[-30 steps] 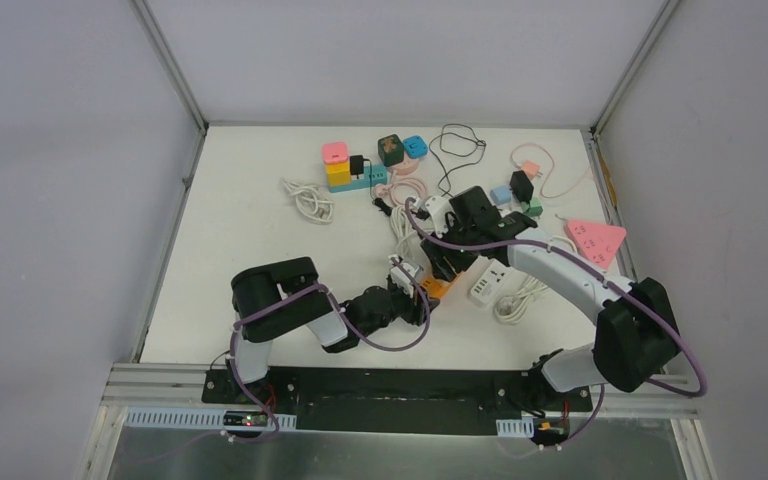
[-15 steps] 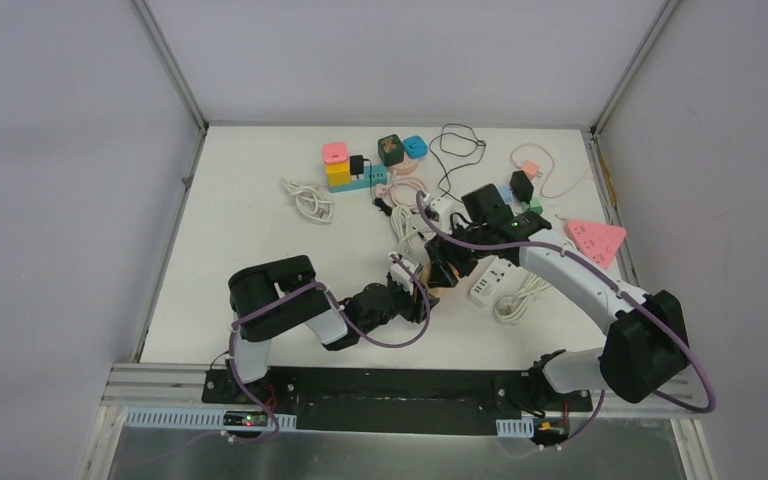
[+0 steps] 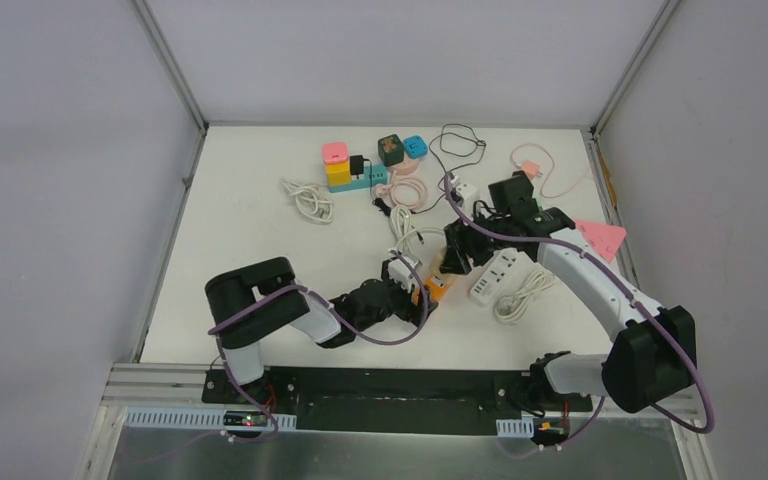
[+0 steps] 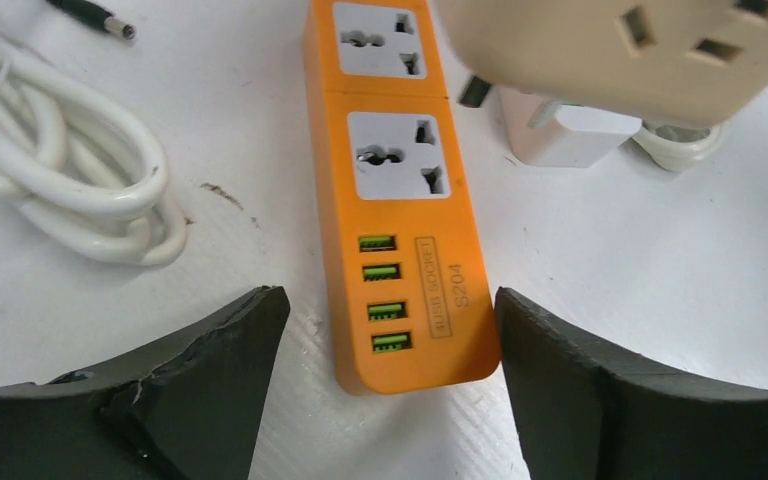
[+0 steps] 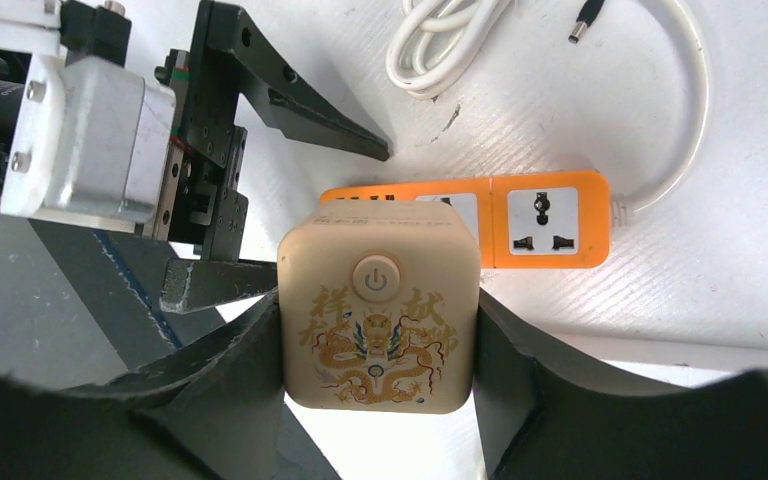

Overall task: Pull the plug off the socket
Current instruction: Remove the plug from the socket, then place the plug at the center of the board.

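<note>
An orange socket strip [image 4: 400, 200] lies flat on the white table, its end with green USB ports between my left gripper's fingers. My left gripper [image 4: 390, 320] is open: a clear gap shows on the left side, and the right finger [image 4: 580, 380] sits at the strip's edge. A cream cube plug [image 5: 378, 320] with a gold dragon and a power button is clamped in my right gripper [image 5: 378, 340]. It hangs above the strip [image 5: 550, 220], prongs free of the sockets. In the top view both grippers meet near the strip [image 3: 438, 288].
A white power strip [image 3: 492, 275] and its coiled cable [image 3: 523, 295] lie just right of the orange one. A white cable loop [image 4: 60, 170] lies to its left. A pink triangular socket [image 3: 597, 238] and a coloured cluster of adapters [image 3: 352, 170] sit farther back.
My left gripper has opened and let go of the orange strip. My right arm has risen a little and turned, carrying the cream plug higher.
</note>
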You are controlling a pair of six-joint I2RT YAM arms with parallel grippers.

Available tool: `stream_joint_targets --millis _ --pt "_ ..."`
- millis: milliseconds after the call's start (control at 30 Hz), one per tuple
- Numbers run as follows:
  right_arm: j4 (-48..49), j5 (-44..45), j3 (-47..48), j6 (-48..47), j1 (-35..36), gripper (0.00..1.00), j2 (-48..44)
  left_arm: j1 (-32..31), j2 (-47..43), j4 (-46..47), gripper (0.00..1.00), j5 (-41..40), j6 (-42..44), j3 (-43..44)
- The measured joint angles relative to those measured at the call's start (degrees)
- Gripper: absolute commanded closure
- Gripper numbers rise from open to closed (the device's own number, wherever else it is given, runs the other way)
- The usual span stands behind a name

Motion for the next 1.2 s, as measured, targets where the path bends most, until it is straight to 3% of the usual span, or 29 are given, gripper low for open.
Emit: stream_joint_targets --millis 433,600,900,1033,1200 --pt "0.07 -8.09 0.0 1.73 -3.67 1.0 0.02 0.13 -14.88 -9.92 0.14 1.97 2.36 -7.37" --pt "0.52 -15.74 0.0 3.26 -5.86 1.0 0.02 0.15 -28.87 -14.38 0.12 3.58 6.75 -12.15" --pt "2.25 -26.69 0.44 7.61 -8.92 1.0 -0.68 0.15 -52.46 -22.05 0.08 5.7 11.13 -12.83" --pt "8.0 -30.77 1.62 13.27 -9.66 1.0 -0.66 0.15 -55.01 -23.89 0.09 8.17 13.0 -12.37" --pt "17.55 -33.55 0.68 22.75 -9.73 1.0 0.09 0.15 -51.65 -22.58 0.08 10.27 19.41 -11.54"
